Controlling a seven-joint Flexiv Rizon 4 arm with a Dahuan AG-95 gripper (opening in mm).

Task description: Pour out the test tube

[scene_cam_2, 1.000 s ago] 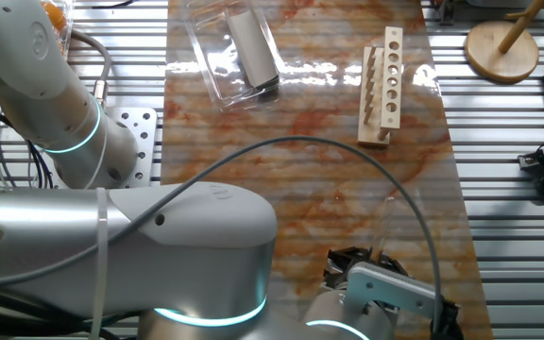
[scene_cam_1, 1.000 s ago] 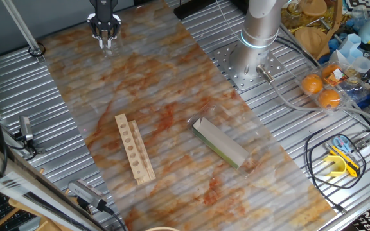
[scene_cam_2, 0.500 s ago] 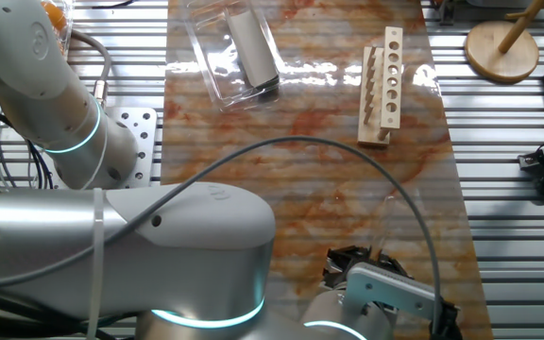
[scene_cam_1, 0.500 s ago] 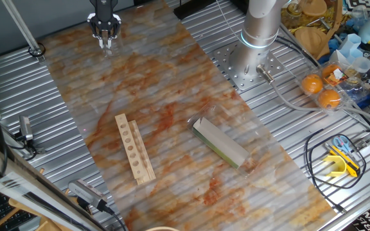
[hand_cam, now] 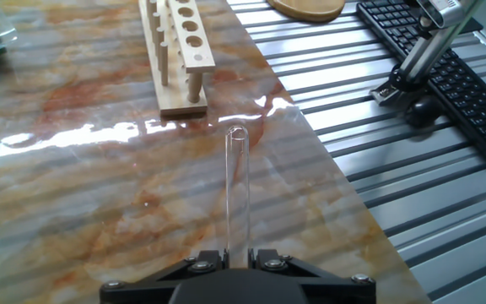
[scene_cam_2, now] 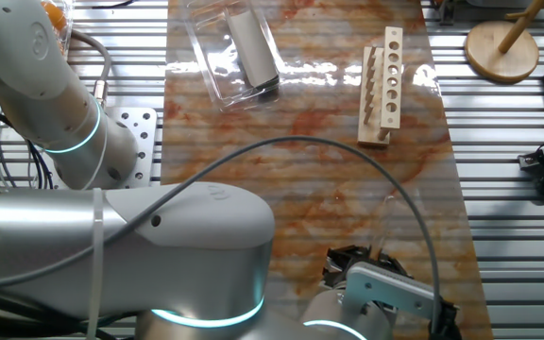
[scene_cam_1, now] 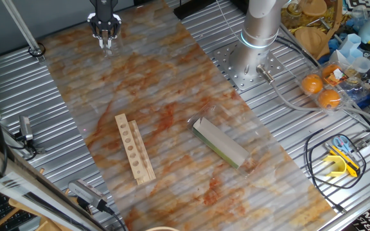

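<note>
My gripper [hand_cam: 238, 254] is shut on a clear glass test tube [hand_cam: 237, 187], which sticks out forward from the fingers with its open mouth toward the wooden rack [hand_cam: 175, 46]. In one fixed view the gripper [scene_cam_1: 105, 40] hangs over the far corner of the marbled mat, well away from the rack [scene_cam_1: 133, 148]. In the other fixed view the gripper [scene_cam_2: 362, 264] is at the bottom, partly hidden by the arm; the tube [scene_cam_2: 386, 222] shows faintly. A clear tray [scene_cam_1: 233, 138] with a grey-green box [scene_cam_1: 220, 142] lies mid-mat.
A keyboard [hand_cam: 445, 63] and a metal clamp [hand_cam: 412, 63] lie right of the mat on the ribbed metal table. A wooden disc stand [scene_cam_2: 503, 47] sits at the far right. Oranges [scene_cam_1: 320, 90], cables and clutter lie beside the arm's base [scene_cam_1: 249, 64].
</note>
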